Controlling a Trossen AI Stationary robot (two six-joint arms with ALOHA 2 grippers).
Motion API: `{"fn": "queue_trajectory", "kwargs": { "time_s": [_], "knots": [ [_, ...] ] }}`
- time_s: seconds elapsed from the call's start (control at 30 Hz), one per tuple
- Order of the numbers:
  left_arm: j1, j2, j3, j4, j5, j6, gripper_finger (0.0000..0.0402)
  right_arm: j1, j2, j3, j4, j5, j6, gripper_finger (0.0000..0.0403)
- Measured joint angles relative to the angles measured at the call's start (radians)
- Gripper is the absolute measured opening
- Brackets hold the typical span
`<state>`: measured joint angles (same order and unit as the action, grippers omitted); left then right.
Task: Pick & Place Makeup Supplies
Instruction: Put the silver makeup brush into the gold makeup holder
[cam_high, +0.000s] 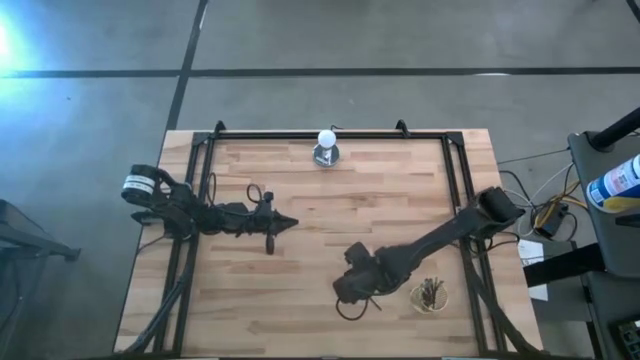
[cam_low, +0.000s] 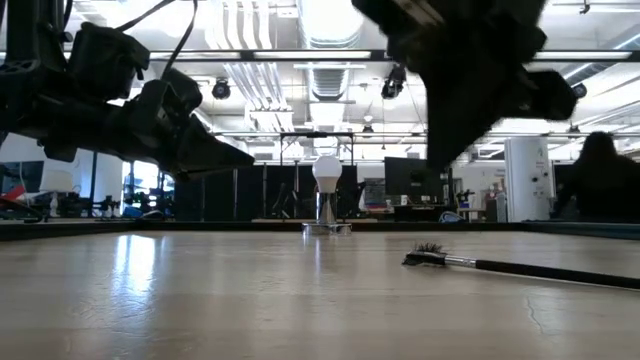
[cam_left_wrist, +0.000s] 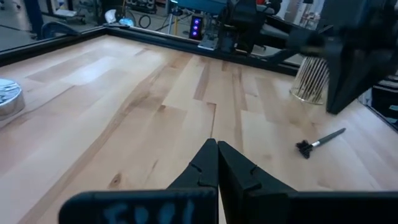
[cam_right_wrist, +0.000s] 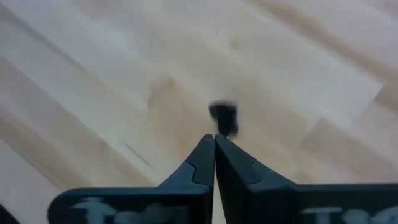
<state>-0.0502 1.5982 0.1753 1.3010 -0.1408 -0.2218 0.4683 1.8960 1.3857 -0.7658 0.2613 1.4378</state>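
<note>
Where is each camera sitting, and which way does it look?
High: above the table, looking straight down; left arm and right arm show.
Low: at table height, looking level across at the ball and a brush; arms overhead.
Left wrist: on the left arm, looking past the shut left fingers toward the right arm.
Right wrist: looking down past the shut right fingers at the table.
Shared: low and left wrist both see the brush.
</note>
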Motion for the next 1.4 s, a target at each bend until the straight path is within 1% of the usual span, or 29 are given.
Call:
{"fn": "queue_trajectory", "kwargs": {
  "time_s": [0.1, 0.2, 0.37, 0.5, 0.6, 0.83, 0.97, 1.07, 1.13, 1.23, 1.4],
  "knots": [
    [0.0, 0.0, 0.0, 0.005, 0.002, 0.0, 0.0, 0.0, 0.041, 0.0, 0.003, -0.069, -0.009, 0.0022],
    [0.0, 0.0, 0.0, 0.004, 0.002, 0.0, 0.0, 0.001, 0.079, -0.001, 0.004, -0.104, -0.01, 0.0049],
    [0.0, 0.0, 0.0, 0.004, 0.002, 0.0, 0.0, -0.002, 0.121, -0.001, 0.005, -0.104, -0.009, 0.0094],
    [0.0, 0.0, 0.0, 0.003, 0.002, -0.002, 0.0, -0.005, 0.132, -0.001, 0.017, -0.088, -0.023, 0.0107],
    [0.0, 0.0, 0.0, -0.002, 0.002, -0.011, 0.0, -0.006, 0.139, -0.001, 0.022, -0.079, -0.025, 0.0099],
    [0.0, 0.0, 0.001, -0.001, 0.002, -0.023, 0.0, -0.007, 0.178, 0.003, 0.016, -0.092, -0.029, 0.0044],
    [0.0, 0.0, 0.002, -0.001, 0.002, -0.034, 0.0, -0.006, 0.176, 0.003, 0.014, -0.094, -0.037, 0.0021],
    [0.001, 0.0, 0.002, -0.001, 0.002, -0.035, 0.0, -0.005, 0.154, -0.002, 0.009, -0.044, -0.058, 0.0013],
    [0.001, 0.0, 0.002, -0.001, 0.002, -0.035, 0.0, 0.007, 0.128, -0.005, -0.004, 0.038, -0.069, 0.0012],
    [0.002, 0.0, 0.002, -0.001, 0.002, -0.035, 0.0, 0.033, 0.053, -0.003, -0.029, 0.175, -0.073, 0.0011],
    [0.002, 0.0, 0.002, -0.001, 0.002, -0.035, 0.0, 0.108, -0.058, -0.01, -0.1, 0.402, -0.073, 0.001]
  ]
}}
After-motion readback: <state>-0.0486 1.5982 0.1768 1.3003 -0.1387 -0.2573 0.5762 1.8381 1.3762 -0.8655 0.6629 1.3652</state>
